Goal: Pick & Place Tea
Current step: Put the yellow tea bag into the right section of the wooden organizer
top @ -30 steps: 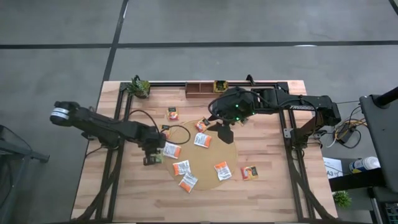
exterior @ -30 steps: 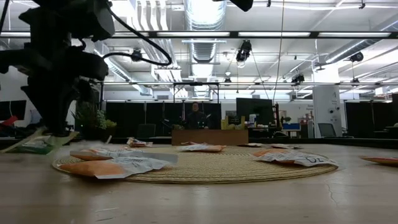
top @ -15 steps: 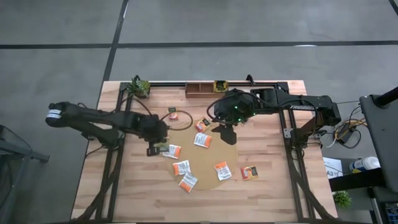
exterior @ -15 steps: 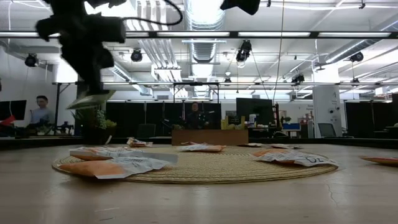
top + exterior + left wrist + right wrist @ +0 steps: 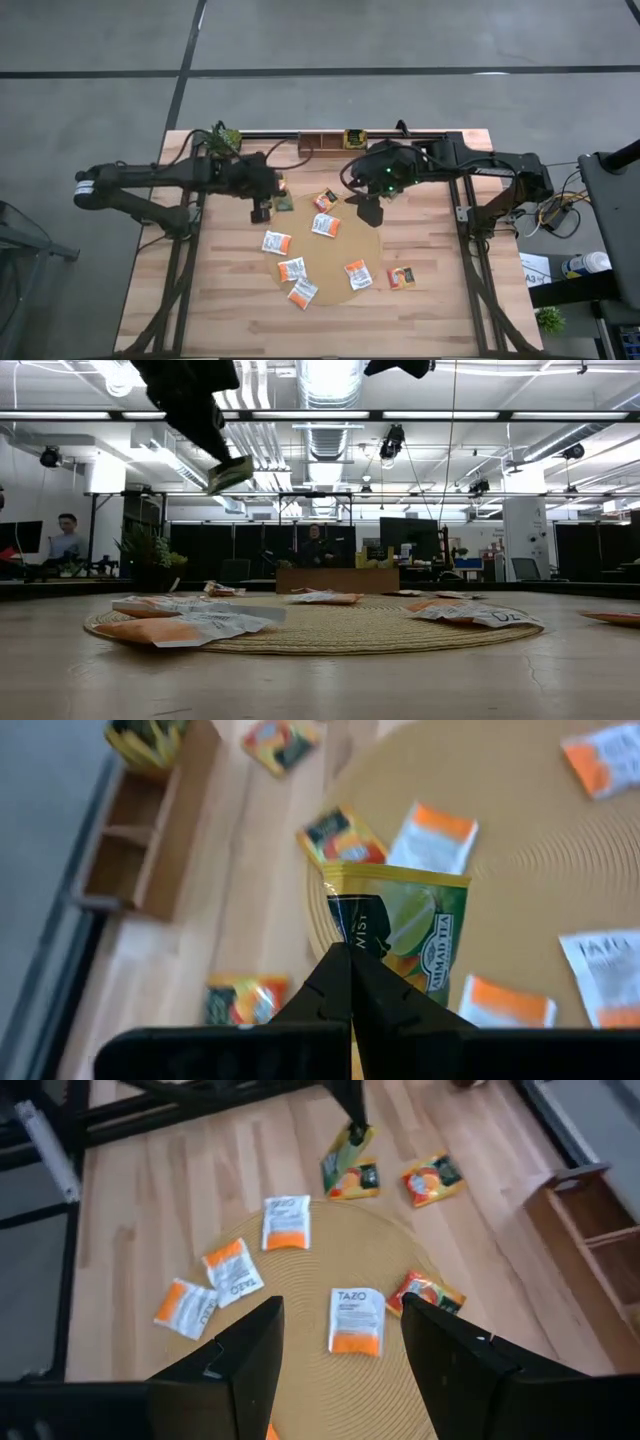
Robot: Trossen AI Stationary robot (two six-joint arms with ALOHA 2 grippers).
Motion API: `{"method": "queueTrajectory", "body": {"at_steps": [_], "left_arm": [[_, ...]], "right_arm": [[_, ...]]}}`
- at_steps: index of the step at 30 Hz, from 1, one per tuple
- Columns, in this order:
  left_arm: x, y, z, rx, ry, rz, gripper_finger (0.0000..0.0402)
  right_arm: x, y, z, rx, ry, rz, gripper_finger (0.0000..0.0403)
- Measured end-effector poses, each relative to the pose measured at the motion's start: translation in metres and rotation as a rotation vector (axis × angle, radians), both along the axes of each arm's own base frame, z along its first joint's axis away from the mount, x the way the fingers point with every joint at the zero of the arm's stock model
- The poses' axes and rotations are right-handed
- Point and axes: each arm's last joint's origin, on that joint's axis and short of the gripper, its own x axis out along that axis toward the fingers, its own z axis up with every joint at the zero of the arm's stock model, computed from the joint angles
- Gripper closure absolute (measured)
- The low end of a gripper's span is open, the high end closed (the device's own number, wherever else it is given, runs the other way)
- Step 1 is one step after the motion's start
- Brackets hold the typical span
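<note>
Left wrist view: left gripper (image 5: 349, 982) pinches a green tea sachet (image 5: 402, 930) by one edge, sachet extending straight ahead; right gripper (image 5: 340, 1342) hovers wide, empty.

Sachets spread over a mat, a tray at the table's far edge

The round mat (image 5: 335, 245) lies mid-table with several sachets (image 5: 326, 225) on and around it; the tray (image 5: 322, 142) sits behind it by the rear rail, a plant (image 5: 222, 139) to its left. The left gripper (image 5: 268, 208) holds one sachet (image 5: 284, 204) above the table left of the mat; the right gripper (image 5: 370, 212) hangs over the mat's far edge
</note>
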Motion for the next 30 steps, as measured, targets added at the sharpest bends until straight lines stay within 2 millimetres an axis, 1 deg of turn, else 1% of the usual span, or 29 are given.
{"method": "queueTrajectory", "body": {"at_steps": [7, 13, 19, 26, 30], "left_arm": [[0.007, 0.005, 0.010, 0.077, -0.093, -0.049, 0.0402], [0.014, 0.005, 0.012, 0.108, -0.123, -0.093, 0.0402], [0.033, 0.008, 0.015, 0.163, -0.089, -0.151, 0.0402], [0.056, 0.012, 0.030, 0.250, -0.084, -0.203, 0.0402], [0.066, 0.014, 0.038, 0.319, -0.075, -0.236, 0.0402]], "right_arm": [[0.002, -0.005, 0.003, 0.014, -0.038, -0.028, 0.0202], [0.005, -0.013, 0.007, 0.094, -0.094, -0.032, 0.0202], [0.007, -0.028, 0.012, 0.220, -0.161, -0.074, 0.0202], [0.006, -0.049, 0.013, 0.391, -0.177, -0.198, 0.0202], [0.005, -0.058, 0.013, 0.459, -0.180, -0.282, 0.0202]]}}
